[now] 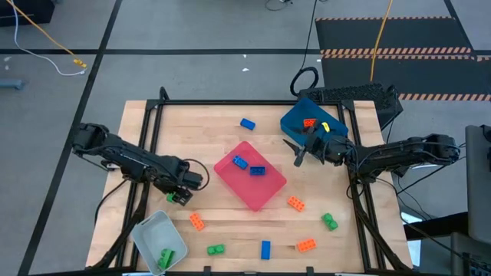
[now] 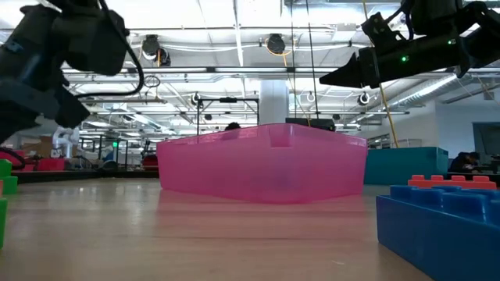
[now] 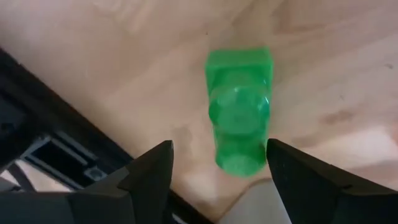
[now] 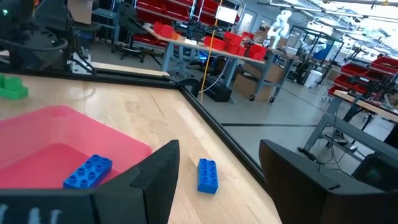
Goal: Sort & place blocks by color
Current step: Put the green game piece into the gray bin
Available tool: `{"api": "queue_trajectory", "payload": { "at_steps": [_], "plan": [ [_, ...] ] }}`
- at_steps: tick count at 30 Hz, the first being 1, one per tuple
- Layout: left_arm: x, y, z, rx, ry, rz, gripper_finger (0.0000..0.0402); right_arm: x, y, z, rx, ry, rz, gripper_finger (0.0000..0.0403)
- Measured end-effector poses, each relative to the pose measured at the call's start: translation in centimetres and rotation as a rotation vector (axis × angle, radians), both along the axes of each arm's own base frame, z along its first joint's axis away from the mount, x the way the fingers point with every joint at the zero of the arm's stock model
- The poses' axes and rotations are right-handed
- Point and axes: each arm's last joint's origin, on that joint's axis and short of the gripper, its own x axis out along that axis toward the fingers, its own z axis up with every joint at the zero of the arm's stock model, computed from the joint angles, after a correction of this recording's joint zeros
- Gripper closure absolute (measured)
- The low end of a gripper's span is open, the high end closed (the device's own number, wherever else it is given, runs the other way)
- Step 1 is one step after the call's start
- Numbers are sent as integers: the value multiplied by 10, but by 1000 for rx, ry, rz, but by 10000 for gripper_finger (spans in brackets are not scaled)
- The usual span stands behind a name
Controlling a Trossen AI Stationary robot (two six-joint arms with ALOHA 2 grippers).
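On the table, sorting is part done. The pink tray [image 1: 249, 188] holds two blue blocks [image 1: 248, 165], the dark blue tray [image 1: 295, 121] an orange block [image 1: 309, 123] and a yellow piece, the grey tray [image 1: 151, 230] one green block [image 1: 166, 258]. About eight blocks lie loose on the wood. The left gripper [image 1: 181, 197] stands open over a green brick [image 3: 239, 118], not gripping it. The right gripper [image 1: 301, 154] hangs open and empty between the pink and dark blue trays.
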Motion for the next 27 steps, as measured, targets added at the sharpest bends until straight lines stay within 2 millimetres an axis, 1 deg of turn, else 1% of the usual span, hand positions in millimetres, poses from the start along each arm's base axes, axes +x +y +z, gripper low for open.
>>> {"api": "queue_trajectory", "payload": {
  "at_steps": [3,8,10,13,17,20,25,27],
  "plan": [
    [-2,1,-5,9,-10,-6,145,0,0,0,0,-1,0,188],
    [5,-1,-17,-26,-143,0,145,0,0,1,-1,-10,0,188],
    [1,0,-25,-21,-129,13,145,0,0,1,-1,-12,0,188],
    [-2,1,-31,-29,-137,35,145,0,0,1,-2,-14,0,188],
    [-3,1,-31,-27,-137,27,147,0,0,1,-3,-9,0,188],
    [1,0,-28,-27,-157,-1,172,0,0,2,-7,-14,1,188],
    [5,0,-25,-21,-180,-33,269,0,0,2,-9,-20,1,188],
    [5,0,-25,-23,-182,-39,269,0,0,2,-9,-21,0,188]
  ]
}}
